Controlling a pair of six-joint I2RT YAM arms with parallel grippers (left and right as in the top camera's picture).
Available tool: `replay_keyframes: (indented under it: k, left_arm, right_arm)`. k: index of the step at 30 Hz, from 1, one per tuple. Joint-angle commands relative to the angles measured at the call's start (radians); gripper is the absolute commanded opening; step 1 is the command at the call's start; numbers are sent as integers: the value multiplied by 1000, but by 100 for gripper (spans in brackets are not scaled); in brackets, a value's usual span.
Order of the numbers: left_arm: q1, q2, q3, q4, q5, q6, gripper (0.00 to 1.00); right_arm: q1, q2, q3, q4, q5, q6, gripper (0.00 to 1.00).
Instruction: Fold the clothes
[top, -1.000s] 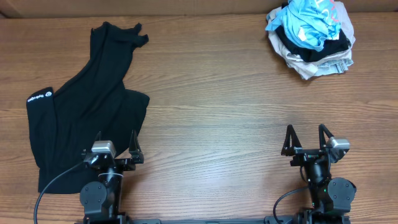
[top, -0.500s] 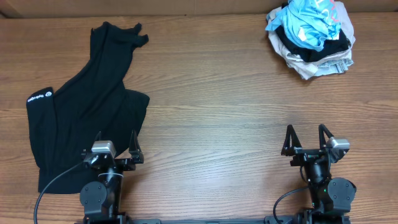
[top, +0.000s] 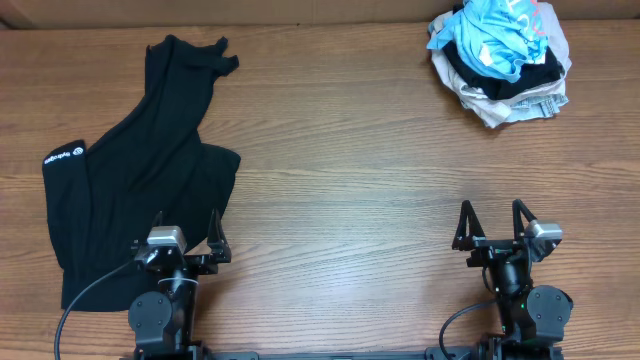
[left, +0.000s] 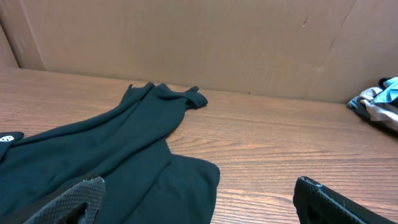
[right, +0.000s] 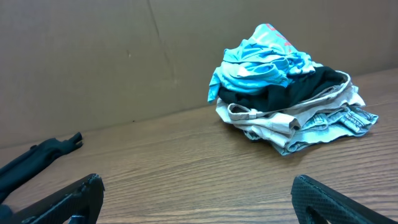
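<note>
A black garment (top: 140, 160) with a white logo label lies spread and partly crumpled on the left of the wooden table; it also shows in the left wrist view (left: 112, 162). A pile of clothes (top: 502, 55), light blue, black and beige, sits at the far right and shows in the right wrist view (right: 289, 93). My left gripper (top: 185, 225) is open and empty at the near edge, its fingers over the garment's lower edge (left: 199, 199). My right gripper (top: 492, 218) is open and empty over bare wood (right: 196, 199), far from the pile.
A brown cardboard wall (left: 199, 43) runs along the table's far edge. Bare wood (top: 350, 170) lies between the garment and the pile. Both arm bases stand at the near edge.
</note>
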Motion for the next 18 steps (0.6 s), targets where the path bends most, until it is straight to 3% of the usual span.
replay_keyframes:
  k: [1, 18]
  left_arm:
    - [-2, -11, -3, -3, -5, -7, 100]
    - [-2, -11, -3, -3, -7, -7, 100]
  right_arm:
    - [5, -12, -11, 5, 8, 0, 100]
    - [5, -12, -11, -3, 80, -3, 100]
